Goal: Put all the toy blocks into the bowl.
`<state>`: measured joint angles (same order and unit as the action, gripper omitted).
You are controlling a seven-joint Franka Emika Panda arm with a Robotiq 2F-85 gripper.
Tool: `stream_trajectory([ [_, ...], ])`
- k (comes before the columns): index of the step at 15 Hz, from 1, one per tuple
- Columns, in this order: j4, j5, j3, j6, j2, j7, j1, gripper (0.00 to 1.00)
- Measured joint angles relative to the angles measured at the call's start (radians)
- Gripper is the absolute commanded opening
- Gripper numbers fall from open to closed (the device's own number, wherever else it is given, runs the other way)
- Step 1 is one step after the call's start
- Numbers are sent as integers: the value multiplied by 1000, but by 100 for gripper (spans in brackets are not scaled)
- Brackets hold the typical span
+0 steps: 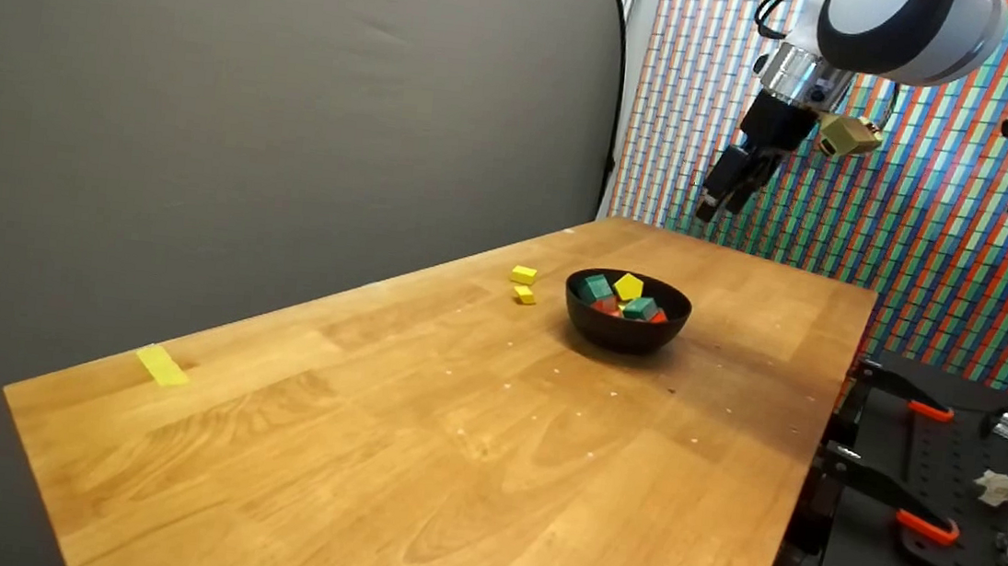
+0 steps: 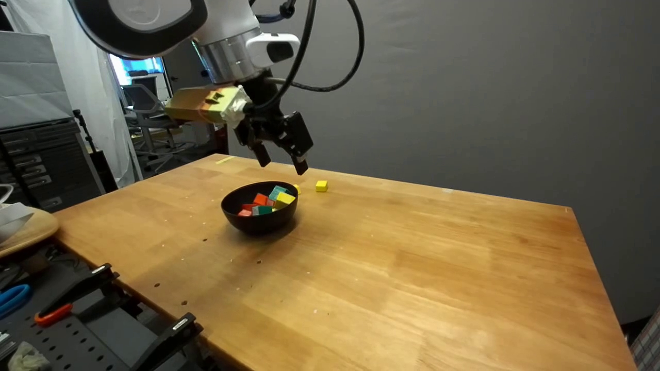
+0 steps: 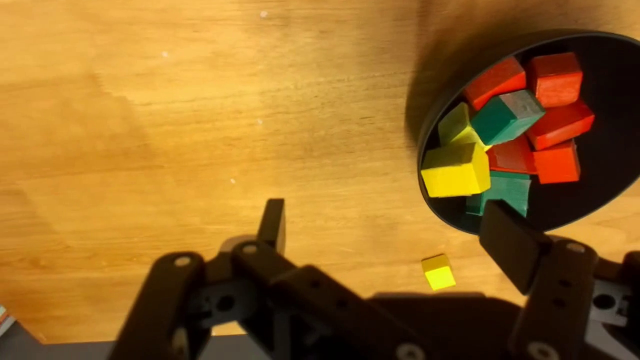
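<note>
Two small yellow blocks lie loose on the table: a farther yellow block (image 1: 523, 275) and a nearer yellow block (image 1: 524, 295). Beside them stands the black bowl (image 1: 624, 332), holding several red, green and yellow blocks, including a green block (image 3: 507, 117), a red block (image 3: 556, 80) and a yellow block (image 3: 457, 172). High above the table, my gripper (image 2: 282, 166) is spread wide with nothing held. In the wrist view one loose yellow block (image 3: 439, 272) shows between the fingers, and the right finger (image 3: 515, 247) overlaps the bowl's edge. The second loose block is not visible there.
A flat yellow strip (image 1: 163, 365) lies by the table's edge. Black clamps with orange ends, such as this clamp (image 1: 895, 492), grip the table's side. A grey backdrop (image 2: 464, 103) rises behind the table (image 2: 438, 288).
</note>
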<state>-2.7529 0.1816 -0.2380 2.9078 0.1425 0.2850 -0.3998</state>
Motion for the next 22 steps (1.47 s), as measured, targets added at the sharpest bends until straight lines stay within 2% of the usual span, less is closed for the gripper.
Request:
stream_trajectory([
  [2, -1, -50, 70, 4, -5, -12, 66, 100],
  [4, 7, -190, 128, 9, -13, -20, 112, 100],
  [7, 55, -411, 143, -21, -28, -56, 148, 100],
  [9, 104, -506, 144, -37, -70, -60, 186, 100],
  [13, 234, -591, 152, -86, -244, -12, 280, 100],
  [16, 375, -645, 180, -144, -394, 7, 340, 100],
  [22, 680, -638, 213, -180, -626, -4, 405, 100],
])
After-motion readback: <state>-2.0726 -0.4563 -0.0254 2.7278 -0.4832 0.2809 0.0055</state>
